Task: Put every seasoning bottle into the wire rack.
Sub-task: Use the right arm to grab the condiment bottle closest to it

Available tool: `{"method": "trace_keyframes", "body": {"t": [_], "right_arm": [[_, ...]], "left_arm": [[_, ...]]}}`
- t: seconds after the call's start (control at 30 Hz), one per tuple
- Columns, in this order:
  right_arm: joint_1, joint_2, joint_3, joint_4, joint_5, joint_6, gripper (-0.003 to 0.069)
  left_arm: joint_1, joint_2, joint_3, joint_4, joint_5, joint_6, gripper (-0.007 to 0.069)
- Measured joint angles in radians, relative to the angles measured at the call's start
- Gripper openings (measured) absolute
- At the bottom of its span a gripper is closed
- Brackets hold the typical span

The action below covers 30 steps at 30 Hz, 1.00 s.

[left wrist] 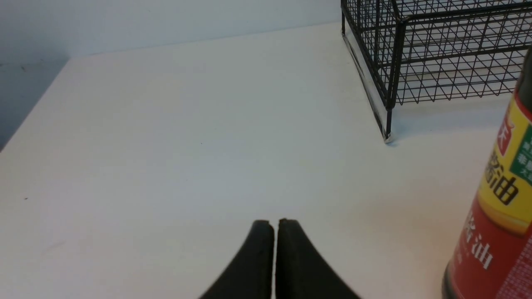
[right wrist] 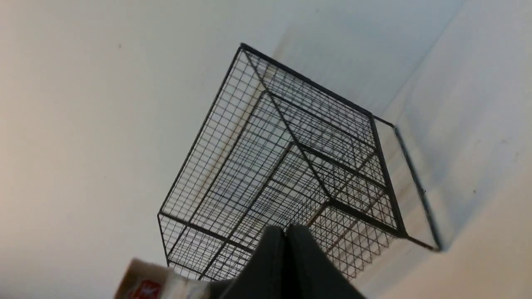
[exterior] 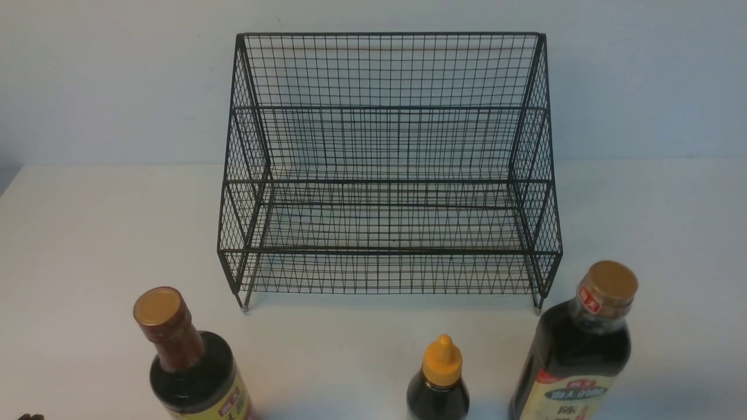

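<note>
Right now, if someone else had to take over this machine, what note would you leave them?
Left gripper: shut, empty. Right gripper: shut, empty.
All three bottles stand on the table in front of the wire rack: yellow-label bottle left, small orange-nozzled bottle middle, tall cream-label bottle right.
Done: nothing; the rack holds no bottle.
Left: place all three bottles.

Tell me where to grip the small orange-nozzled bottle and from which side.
Grip the small orange-nozzled bottle by its round dark body, below the tapered nozzle, which would likely slip. It stands upright with the wire rack behind, so approaching level from the robot's side seems best.
</note>
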Motion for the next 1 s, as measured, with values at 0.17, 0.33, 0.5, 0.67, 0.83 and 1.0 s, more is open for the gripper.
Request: {"method": "trace_keyframes", "body": {"t": [0.17, 0.33, 0.5, 0.67, 0.83, 1.0], "right_arm": [[0.000, 0.027, -0.223, -0.009, 0.096, -0.318, -0.0015], [0.000, 0.217, -0.461, -0.152, 0.329, -0.452, -0.0013], [0.000, 0.508, -0.731, -0.339, 0.670, -0.463, 0.0024], [0.000, 0.706, -0.936, -0.367, 0.902, -0.489, 0.0099], [0.044, 0.830, -1.111, -0.395, 0.967, -0.431, 0.0194], [0.191, 0.925, -1.124, -0.546, 0.980, -0.302, 0.0249]], "left_arm": [[0.000, 0.000, 0.000, 0.000, 0.000, 0.000, -0.0004], [0.000, 0.000, 0.000, 0.000, 0.000, 0.000, -0.0004], [0.000, 0.000, 0.000, 0.000, 0.000, 0.000, -0.0004], [0.000, 0.000, 0.000, 0.000, 0.000, 0.000, -0.0004], [0.000, 0.000, 0.000, 0.000, 0.000, 0.000, -0.0004], [0.000, 0.000, 0.000, 0.000, 0.000, 0.000, -0.0004]]}}
